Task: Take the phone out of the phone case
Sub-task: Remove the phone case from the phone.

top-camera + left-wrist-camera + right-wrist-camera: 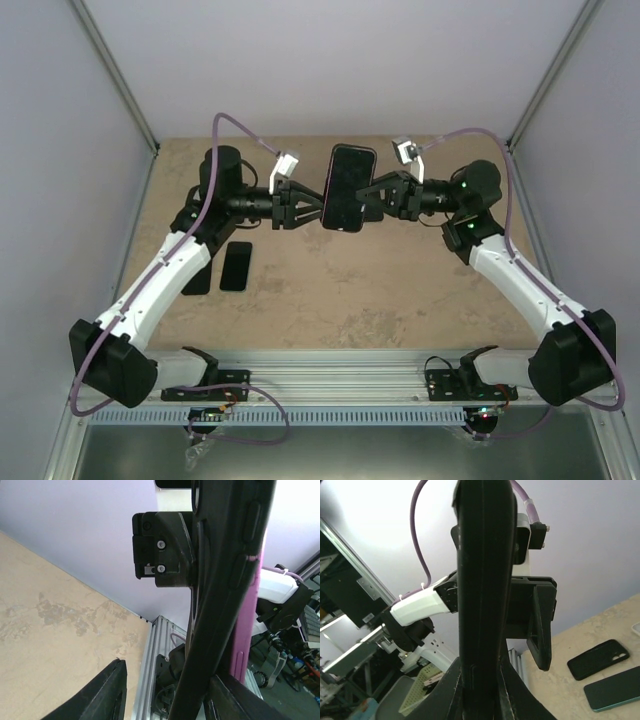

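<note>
Jaws of the right gripper (378,196) pinch one edge of the cased phone (347,187), in the air; left gripper (303,208) jaws stand half open around its opposite edge. Probably light, stiff, slippery: take the phone case (352,147) rim.

Overhead, I get soft, even light on the table (300,300), with faint shadows and no glare. In the right wrist view the phone (482,580) is a near-black silhouette against the bright wall (590,540), its detail lost. The clutter behind it looks slightly soft.
</note>
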